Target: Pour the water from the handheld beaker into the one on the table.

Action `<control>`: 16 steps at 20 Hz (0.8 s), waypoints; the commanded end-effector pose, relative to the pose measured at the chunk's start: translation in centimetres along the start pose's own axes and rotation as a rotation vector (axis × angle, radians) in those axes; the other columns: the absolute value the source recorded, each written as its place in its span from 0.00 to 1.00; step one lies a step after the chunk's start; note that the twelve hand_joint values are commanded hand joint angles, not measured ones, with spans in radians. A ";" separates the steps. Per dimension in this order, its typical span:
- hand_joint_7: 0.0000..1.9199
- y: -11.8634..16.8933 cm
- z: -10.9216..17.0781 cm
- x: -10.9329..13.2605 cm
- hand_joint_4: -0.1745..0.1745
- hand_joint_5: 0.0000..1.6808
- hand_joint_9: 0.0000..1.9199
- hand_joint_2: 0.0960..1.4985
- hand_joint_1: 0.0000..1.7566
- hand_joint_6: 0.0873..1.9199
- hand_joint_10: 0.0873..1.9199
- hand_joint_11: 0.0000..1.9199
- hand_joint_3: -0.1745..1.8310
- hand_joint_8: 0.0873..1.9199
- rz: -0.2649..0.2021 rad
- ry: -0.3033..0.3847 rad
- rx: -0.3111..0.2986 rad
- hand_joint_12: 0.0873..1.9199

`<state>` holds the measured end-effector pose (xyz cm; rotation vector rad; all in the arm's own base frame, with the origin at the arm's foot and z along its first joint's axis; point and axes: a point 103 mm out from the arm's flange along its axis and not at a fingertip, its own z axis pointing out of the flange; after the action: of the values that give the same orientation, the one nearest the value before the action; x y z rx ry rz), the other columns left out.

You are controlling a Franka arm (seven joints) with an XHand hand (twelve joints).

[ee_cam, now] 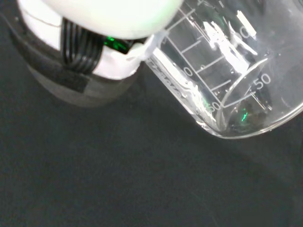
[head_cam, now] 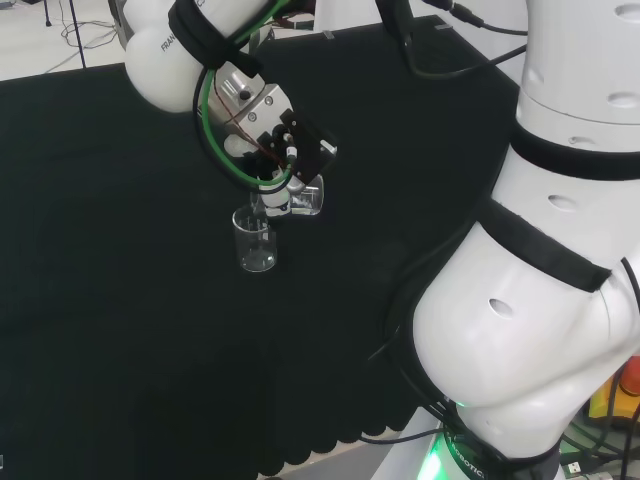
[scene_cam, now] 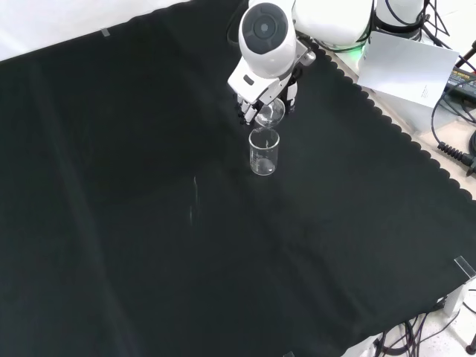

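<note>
Robot hand [head_cam: 272, 165] clasps a tilted beaker [head_cam: 305, 197] over another beaker [head_cam: 255, 240] on black cloth [head_cam: 120, 300].

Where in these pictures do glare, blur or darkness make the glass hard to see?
Wrist view: bright white glare streaks lie on the wall of the held beaker, and a blurred white part of the hand covers one edge. Head view: the beaker on the table is faint against the black cloth, only its rim and edges catching light. Front view: the same beaker shows as thin pale outlines.
</note>
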<state>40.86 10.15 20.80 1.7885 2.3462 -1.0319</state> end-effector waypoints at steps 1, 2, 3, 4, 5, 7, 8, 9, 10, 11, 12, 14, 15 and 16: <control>0.74 0.1 -0.2 0.3 0.00 0.81 0.87 0.53 0.75 0.14 0.00 0.79 0.21 0.10 0.000 -0.043 0.022 0.30; 0.74 0.1 -0.2 0.5 0.00 0.81 0.87 0.53 0.75 0.14 0.00 0.79 0.21 0.10 -0.001 -0.045 0.026 0.30; 0.74 0.1 -0.2 0.6 0.00 0.81 0.87 0.53 0.75 0.14 0.00 0.79 0.21 0.10 -0.001 -0.051 0.031 0.30; 0.74 0.2 -0.2 0.6 0.00 0.81 0.87 0.53 0.75 0.14 0.00 0.79 0.21 0.11 0.000 -0.058 0.036 0.30; 0.74 0.2 -0.1 0.7 0.00 0.81 0.87 0.53 0.75 0.14 0.00 0.79 0.21 0.11 0.001 -0.063 0.039 0.30; 0.77 0.4 0.0 0.8 0.12 0.81 0.87 0.52 0.72 0.16 0.00 0.79 0.23 0.10 0.004 -0.075 0.047 0.30; 0.79 0.4 -0.1 0.9 0.25 0.80 0.88 0.50 0.70 0.18 0.00 0.80 0.27 0.09 0.011 -0.085 0.050 0.30; 0.81 0.4 -0.1 0.9 0.35 0.80 0.88 0.48 0.68 0.21 0.00 0.80 0.30 0.08 0.016 -0.096 0.050 0.29; 0.79 0.5 -0.1 0.9 0.24 0.80 0.88 0.48 0.70 0.20 0.00 0.80 0.29 0.08 0.020 -0.099 0.050 0.29; 0.76 0.5 -0.1 1.0 0.13 0.80 0.87 0.49 0.72 0.19 0.00 0.80 0.27 0.11 0.024 -0.103 0.052 0.29; 0.75 0.5 -0.1 1.0 0.07 0.80 0.87 0.50 0.73 0.18 0.00 0.80 0.25 0.12 0.026 -0.108 0.054 0.29; 0.73 0.6 -0.1 1.0 0.01 0.80 0.87 0.51 0.74 0.18 0.00 0.79 0.24 0.14 0.031 -0.115 0.057 0.29; 0.73 0.7 -0.1 1.1 0.00 0.80 0.87 0.51 0.74 0.18 0.00 0.79 0.24 0.14 0.034 -0.118 0.059 0.29; 0.73 0.7 -0.1 1.1 0.00 0.80 0.87 0.52 0.74 0.17 0.00 0.79 0.24 0.14 0.037 -0.121 0.059 0.29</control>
<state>41.03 11.29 20.18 1.7299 2.2503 -1.1657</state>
